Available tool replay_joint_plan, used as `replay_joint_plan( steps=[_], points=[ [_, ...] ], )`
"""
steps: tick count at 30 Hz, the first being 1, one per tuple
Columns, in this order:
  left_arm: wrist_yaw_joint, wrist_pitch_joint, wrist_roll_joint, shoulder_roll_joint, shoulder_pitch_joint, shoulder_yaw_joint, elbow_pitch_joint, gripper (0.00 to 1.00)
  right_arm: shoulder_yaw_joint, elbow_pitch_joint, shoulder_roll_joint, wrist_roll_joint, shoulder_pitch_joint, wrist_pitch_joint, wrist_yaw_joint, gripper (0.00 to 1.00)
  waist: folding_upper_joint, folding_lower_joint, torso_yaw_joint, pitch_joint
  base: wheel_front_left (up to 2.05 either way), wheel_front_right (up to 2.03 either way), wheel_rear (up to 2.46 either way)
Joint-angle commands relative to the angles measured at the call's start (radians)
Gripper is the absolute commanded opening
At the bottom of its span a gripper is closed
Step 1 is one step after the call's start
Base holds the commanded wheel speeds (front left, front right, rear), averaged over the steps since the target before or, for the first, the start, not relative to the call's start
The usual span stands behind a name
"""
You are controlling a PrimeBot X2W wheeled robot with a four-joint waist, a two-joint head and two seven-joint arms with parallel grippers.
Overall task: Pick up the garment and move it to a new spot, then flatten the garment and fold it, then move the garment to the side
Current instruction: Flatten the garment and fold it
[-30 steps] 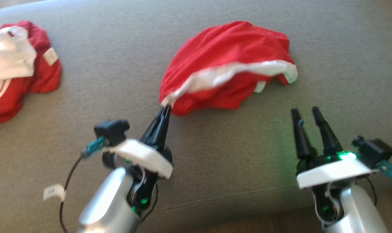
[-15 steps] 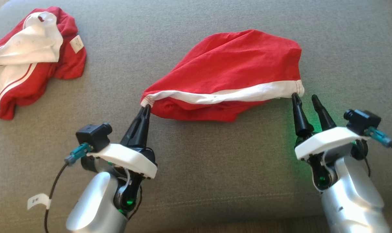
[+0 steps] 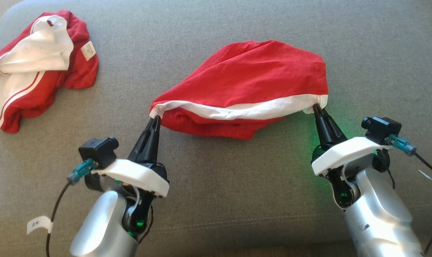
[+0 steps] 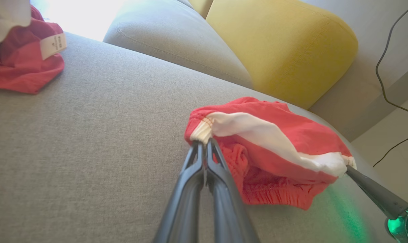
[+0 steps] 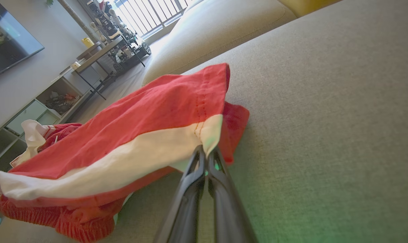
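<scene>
Right gripper (image 3: 317, 109): change noted. A second ago its jaws stood spread, well short of the cloth. Half a second ago they were at the right end of the white band, not yet closed. Now they are pressed together, pinching that corner. The right wrist view confirms it, with the band's corner nipped between the tips.

Left gripper (image 3: 154, 119): no change. Its jaws are pinched on the left end of the same band, as in both earlier pictures.

The red garment (image 3: 251, 89) lies mid-way along the grey sofa seat (image 3: 237, 207), with the white band drawn between the two grips, the red body bunched behind and a crumpled fold under the band. A second red-and-white garment (image 3: 34, 71) sits well apart at far left.

The head camera shifted between pictures, so any apparent drift of the cloth is not to be trusted.

Reading: a two-point hold is now established — the pick-up looks ready to begin. Moving, flattening and folding are all outstanding. Risk, as I judge it — both pinches sit on the very edge and could slip under tension.
</scene>
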Motion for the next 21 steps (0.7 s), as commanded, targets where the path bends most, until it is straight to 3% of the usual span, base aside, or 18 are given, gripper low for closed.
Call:
replay_joint_plan(
  steps=[1, 10, 15, 21],
  points=[
    [-0.006, -0.012, 0.005, 0.012, -0.001, 0.033, -0.026, 0.00, 0.019, -0.034, 0.002, -0.008, -0.015, -0.009, 0.000, 0.00, 0.0000, 0.0000, -0.001, -0.006, 0.00, 0.00, 0.00],
    [-0.006, -0.012, 0.016, 0.051, 0.002, 0.013, -0.148, 0.00, -0.026, -0.183, 0.002, -0.046, 0.026, -0.009, 0.000, 0.00, 0.0000, 0.0000, -0.023, -0.082, 0.00, 0.00, 0.00],
    [-0.006, -0.007, -0.047, 0.144, -0.077, -0.038, -0.275, 0.00, -0.019, -0.298, -0.051, -0.048, -0.030, -0.009, 0.000, 0.00, 0.0000, 0.0000, -0.047, -0.140, 0.00, 0.00, 0.00],
    [-0.006, 0.119, -0.156, 0.276, -0.273, -0.102, -0.359, 0.00, -0.027, -0.339, -0.121, -0.025, -0.180, 0.036, 0.000, 0.00, 0.0000, 0.0000, -0.076, -0.172, 0.00, 0.00, 0.00]
  ],
)
